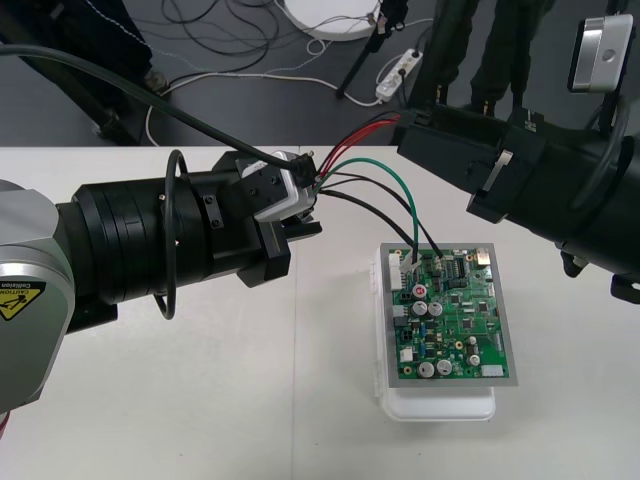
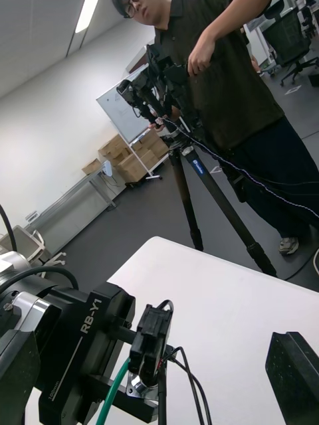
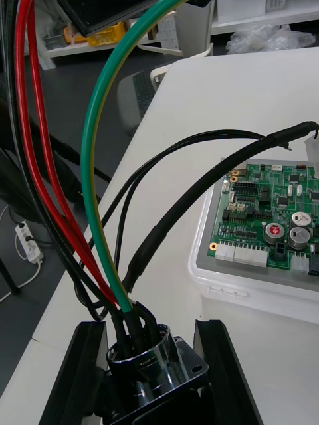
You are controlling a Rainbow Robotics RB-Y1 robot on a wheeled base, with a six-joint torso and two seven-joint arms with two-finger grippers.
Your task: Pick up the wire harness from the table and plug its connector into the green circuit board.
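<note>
Left hand [image 1: 300, 205]: clamped on the harness's round metal socket [image 3: 147, 364]; arm level above the counter [image 1: 200, 400], pointing toward the right hand [image 1: 408, 135].
Harness: red, green and black wires [image 3: 90, 166] arch out ahead of the left hand. Green and black drop to an edge of the board [image 1: 455, 310] on its white base [image 1: 440, 403]. Plug not discernible.
Right hand: fingers wide apart, just beyond the socket, beside the red wires.

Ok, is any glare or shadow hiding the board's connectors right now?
Front view: the green circuit board is evenly lit, with no glare or shadow across it. Left wrist view: bright reflections on the metal socket held in the left claw, and the board's connectors read plainly.
</note>
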